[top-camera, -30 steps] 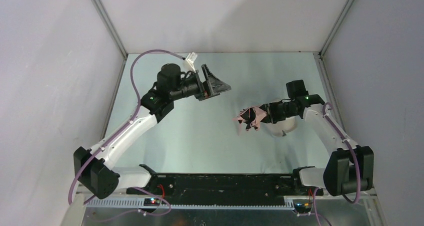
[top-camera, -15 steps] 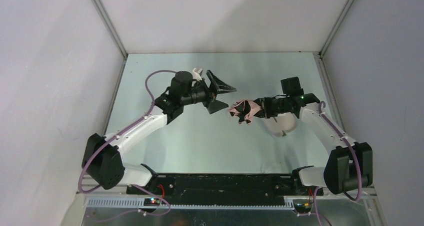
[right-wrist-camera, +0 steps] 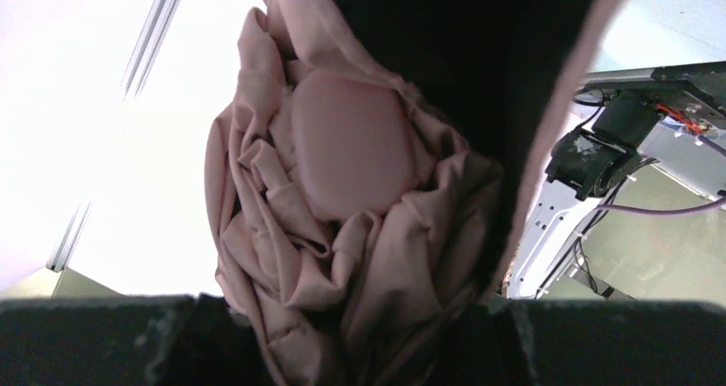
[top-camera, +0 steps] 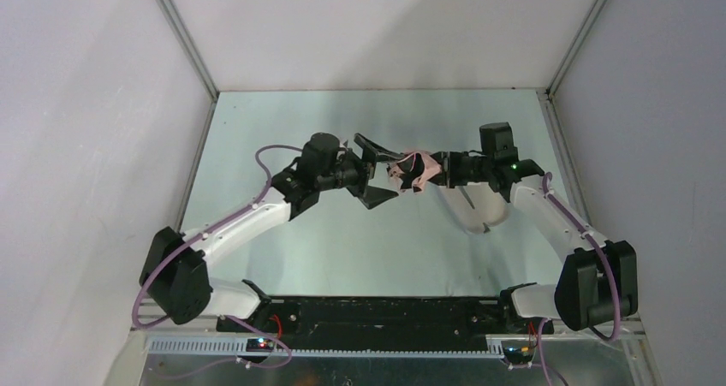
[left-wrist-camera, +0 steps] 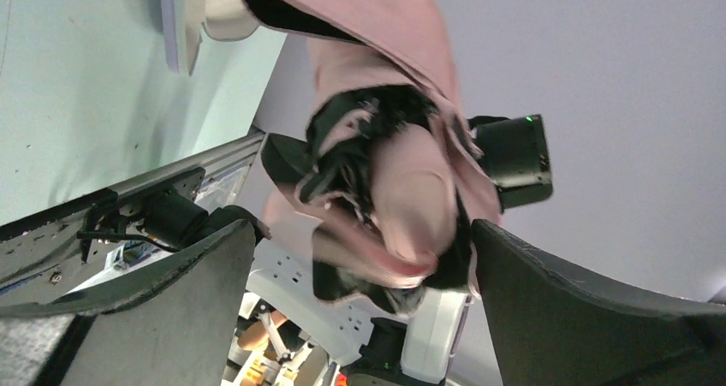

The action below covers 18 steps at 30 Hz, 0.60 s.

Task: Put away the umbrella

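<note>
Top external view: held the umbrella point(top-camera: 411, 170) clear of the table point(top-camera: 342, 240), clamped in the part-closed right gripper point(top-camera: 435, 168), with crumpled pink fabric and black underside bunched just ahead of its fingertips. Pointed that loose end straight at the left gripper point(top-camera: 378, 174), probably for a handover or a squeeze to tidy the folds. Set the left gripper spread fully wide and grasping nothing, one finger on each side of the bundle, likely to clear the bulky fabric before closing. Left wrist view: showed the bundle between the fingers point(left-wrist-camera: 171, 292), near both; could not tell whether touching. Left the case point(top-camera: 479, 216) lying on the table, below and behind the right gripper, well apart from the left.
</note>
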Available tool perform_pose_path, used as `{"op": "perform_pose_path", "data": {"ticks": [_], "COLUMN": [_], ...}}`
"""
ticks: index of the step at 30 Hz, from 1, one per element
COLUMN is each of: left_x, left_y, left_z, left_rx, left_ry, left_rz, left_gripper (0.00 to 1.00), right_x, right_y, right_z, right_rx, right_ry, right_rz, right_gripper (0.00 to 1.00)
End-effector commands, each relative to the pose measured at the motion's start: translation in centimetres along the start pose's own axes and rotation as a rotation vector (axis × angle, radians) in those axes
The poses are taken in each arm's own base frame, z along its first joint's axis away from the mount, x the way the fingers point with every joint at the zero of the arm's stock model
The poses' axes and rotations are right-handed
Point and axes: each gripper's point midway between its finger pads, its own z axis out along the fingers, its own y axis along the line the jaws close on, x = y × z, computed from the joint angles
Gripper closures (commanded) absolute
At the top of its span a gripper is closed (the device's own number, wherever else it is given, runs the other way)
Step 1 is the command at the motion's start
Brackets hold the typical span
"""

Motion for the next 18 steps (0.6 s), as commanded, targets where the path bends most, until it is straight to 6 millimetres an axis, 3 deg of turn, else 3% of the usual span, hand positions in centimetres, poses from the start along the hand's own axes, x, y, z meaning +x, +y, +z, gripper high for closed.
{"op": "perform_pose_path", "data": {"ticks": [1, 9, 13, 15, 17, 18], "left_x": [0.6, 0.0, -0.2, -0.1, -0.1, -0.1], "left_y": [-0.7, -1.4, -1.2, -1.2, -1.3, -1.5], "left_z": [1.6, 3.7, 4.1, 4.2, 4.2, 4.2], "left_rx": [-0.021, -0.015, -0.016, -0.006, 0.010, 0.018], "left_ry": [0.033, 0.045, 0.052, 0.063, 0.067, 0.068], "left_rz": [-0.043, -0.022, -0.020, -0.012, -0.011, -0.010], "left_gripper": [0.00, 0.00, 0.06, 0.17, 0.50, 0.58], "right_x": [3.4, 4.9, 5.3, 5.7, 5.9, 6.0], "right_y": [3.0, 2.2, 1.7, 1.7, 1.5, 1.4], "right_z": [-0.7, -0.9, -1.0, -1.1, -1.1, -1.1], "right_rx": [-0.091, -0.076, -0.065, -0.066, -0.060, -0.060], "right_ry": [0.086, 0.105, 0.105, 0.115, 0.122, 0.122], "right_rz": [-0.081, -0.089, -0.093, -0.099, -0.100, -0.104], "right_gripper": [1.00, 1.00, 1.00, 1.00, 1.00, 1.00]}}
